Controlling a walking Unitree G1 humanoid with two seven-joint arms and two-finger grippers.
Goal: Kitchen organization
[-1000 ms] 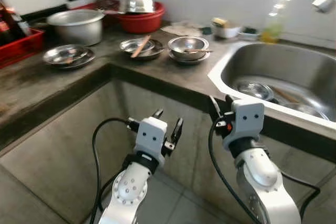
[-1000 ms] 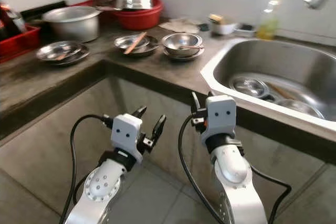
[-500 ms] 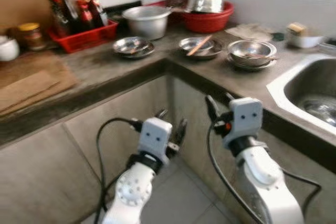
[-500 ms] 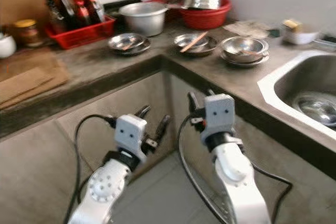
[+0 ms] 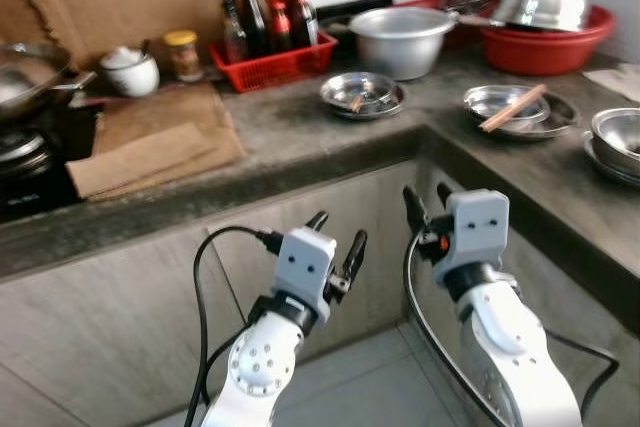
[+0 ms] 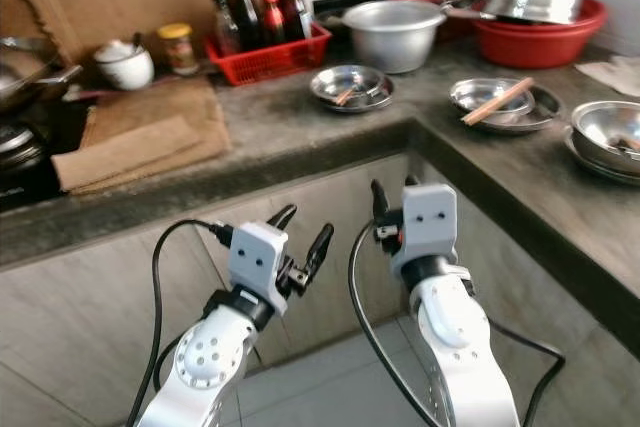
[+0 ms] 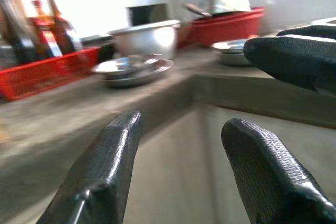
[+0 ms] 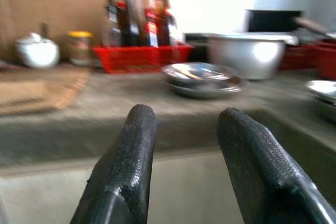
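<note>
Several steel dishes sit on the L-shaped counter (image 5: 300, 142): one shallow dish (image 5: 362, 94) near the inner corner, a second dish w/ chopsticks (image 5: 512, 108) along the rt leg. Chopsticks' long axis runs diagonally, toward the red basin (image 5: 545, 37). Both lie up and ahead of the grippers, well apart. Right gripper (image 5: 427, 209) is nearer to them, fingers spread, empty. Left gripper (image 5: 336, 237) sits lower, below counter edge, also spread, nothing held. Vs. 1 s ago: view has swung left, so sink is gone from view; red bottle crate (image 5: 278, 62), stove and cardboard now visible. Camera moved; dishes didn't.
</note>
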